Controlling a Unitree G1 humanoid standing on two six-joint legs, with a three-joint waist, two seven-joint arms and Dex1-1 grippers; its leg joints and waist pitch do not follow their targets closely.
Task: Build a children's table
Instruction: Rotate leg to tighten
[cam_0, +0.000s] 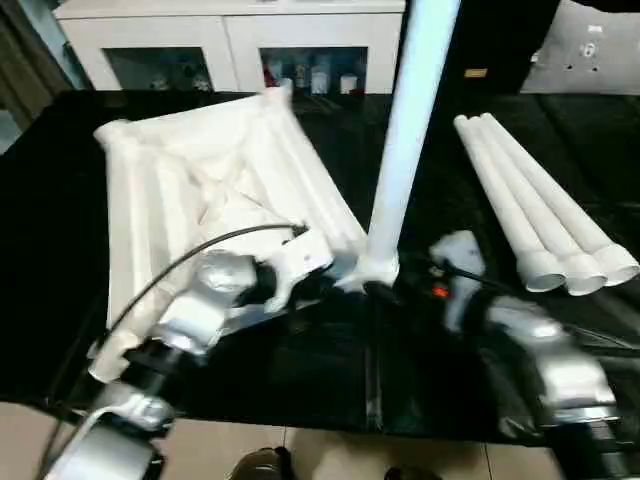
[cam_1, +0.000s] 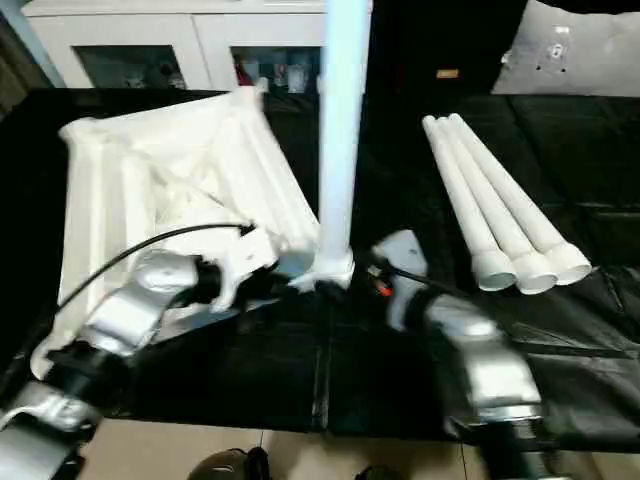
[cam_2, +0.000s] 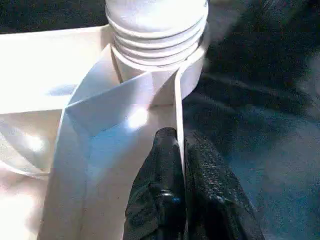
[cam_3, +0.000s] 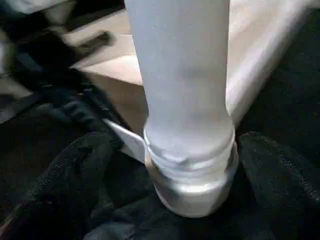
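The white plastic square table top (cam_0: 215, 190) lies ribbed side up on the black mat-covered workbench (cam_0: 330, 375). A white tapered tubular leg (cam_0: 405, 130) stands upright in what seems its near right corner socket (cam_2: 192, 75). Three more white legs (cam_0: 545, 215) lie side by side to the right.

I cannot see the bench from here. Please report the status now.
Left gripper shut on table top rim. Right gripper around upright leg at corner socket, threads showing. Three spare legs lie aside.
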